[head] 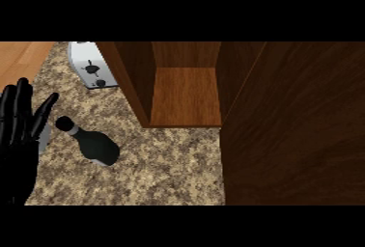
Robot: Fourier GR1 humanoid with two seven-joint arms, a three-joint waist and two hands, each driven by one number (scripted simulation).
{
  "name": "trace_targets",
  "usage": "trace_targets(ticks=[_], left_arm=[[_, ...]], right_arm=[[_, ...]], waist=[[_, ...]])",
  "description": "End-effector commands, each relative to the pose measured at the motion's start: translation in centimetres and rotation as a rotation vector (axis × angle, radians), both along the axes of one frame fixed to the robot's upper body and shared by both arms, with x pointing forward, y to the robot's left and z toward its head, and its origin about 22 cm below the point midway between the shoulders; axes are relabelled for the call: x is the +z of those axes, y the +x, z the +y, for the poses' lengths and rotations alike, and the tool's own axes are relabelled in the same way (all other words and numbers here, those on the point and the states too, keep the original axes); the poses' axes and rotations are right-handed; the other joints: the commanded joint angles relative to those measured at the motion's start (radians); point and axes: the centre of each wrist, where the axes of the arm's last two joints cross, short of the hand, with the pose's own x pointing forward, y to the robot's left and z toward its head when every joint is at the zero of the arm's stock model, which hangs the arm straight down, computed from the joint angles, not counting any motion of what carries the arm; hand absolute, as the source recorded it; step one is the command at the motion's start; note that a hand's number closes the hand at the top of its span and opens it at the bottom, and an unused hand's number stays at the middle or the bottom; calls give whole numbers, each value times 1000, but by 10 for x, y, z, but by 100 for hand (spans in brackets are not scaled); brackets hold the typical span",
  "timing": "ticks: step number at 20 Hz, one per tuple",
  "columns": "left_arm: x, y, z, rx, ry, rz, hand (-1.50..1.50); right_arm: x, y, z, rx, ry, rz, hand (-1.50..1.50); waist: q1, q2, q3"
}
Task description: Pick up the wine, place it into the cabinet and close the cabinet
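**A:** Where is the left robot hand (18,130) showing?

**B:** It is resting at the view's left edge, black and held flat. The fingers are pointing up and standing straight and close together, with the thumb angling out to the right. It is holding nothing.

**A:** And the wine?

**B:** The dark glass wine bottle (98,147) is sitting on the speckled tan stone bench (164,164), just to the right of the hand. Its capped neck is pointing up-left toward the thumb side and its broad body is trailing down-right. The cap is coming near the hand's edge but is staying apart from it, and no finger is touching the glass. I cannot tell from this steep angle whether the bottle is standing or leaning.

**A:** How is the cabinet standing?

**B:** The brown wooden cabinet (135,82) is standing open above and to the right of the bottle. A lighter wooden shelf (187,96) is showing inside it. The dark wood cabinet door (292,130) is taking up the whole right side of the view. The bottle is lying between the hand and the cabinet, outside the opening and lower-left of the shelf's front edge.

**A:** Anything else on the bench?

**B:** A silver box-shaped toaster (92,67) is sitting at the back, just left of the cabinet's side wall. It is well above the bottle in the view.
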Motion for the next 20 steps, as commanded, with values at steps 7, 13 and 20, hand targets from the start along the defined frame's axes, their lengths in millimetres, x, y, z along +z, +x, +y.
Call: trace_targets(ticks=[7, 13, 20], left_arm=[[-30, 20, -25, -718, -278, 218, -150], [-18, 23, 34, -879, -349, 328, -150], [43, 40, 117, -948, -392, 368, -150]], right_arm=[[-6, -10, 30, 343, 50, 95, -150], [3, -38, 29, 452, 75, 181, -150], [31, -83, 16, 469, 85, 199, -150]], waist=[[-36, 50, 25], [-17, 19, 28], [-15, 18, 31]])
